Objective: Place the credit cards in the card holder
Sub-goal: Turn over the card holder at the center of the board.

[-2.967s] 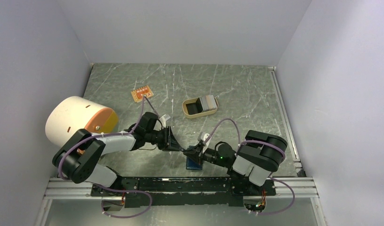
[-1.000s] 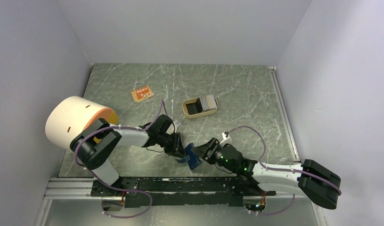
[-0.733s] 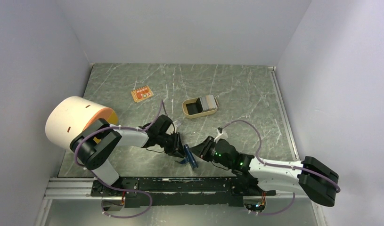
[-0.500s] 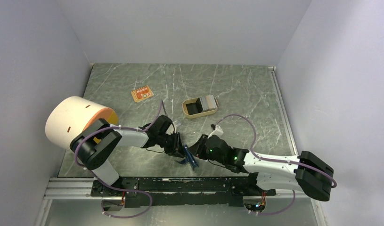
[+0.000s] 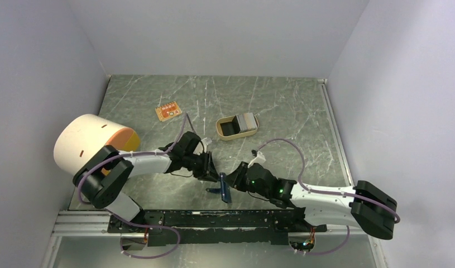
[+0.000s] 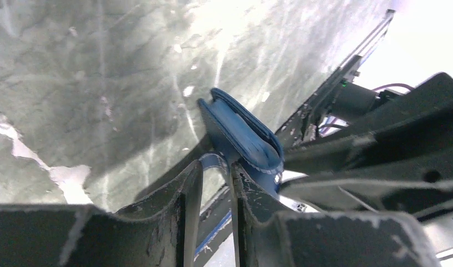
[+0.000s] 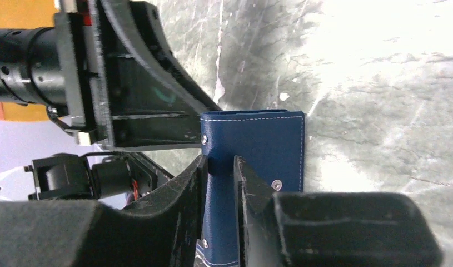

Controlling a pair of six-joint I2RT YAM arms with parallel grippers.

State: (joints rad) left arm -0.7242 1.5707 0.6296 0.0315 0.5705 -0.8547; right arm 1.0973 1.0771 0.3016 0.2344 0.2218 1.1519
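The left gripper (image 5: pixel 212 170) is part open beside the card holder (image 5: pixel 225 188) while the right gripper (image 5: pixel 231 180) clamps its stitched edge. The card holder stands on edge at lower centre, close to the near edge of the table (image 5: pixel 292 106). Above centre, the credit cards (image 5: pixel 249 119) sit in the tan tray (image 5: pixel 220 134), well apart, with open marble all round.

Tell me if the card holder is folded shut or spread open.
Folded nearly shut: the card holder shows only navy outside; in the left wrist view its leaves lie close together.
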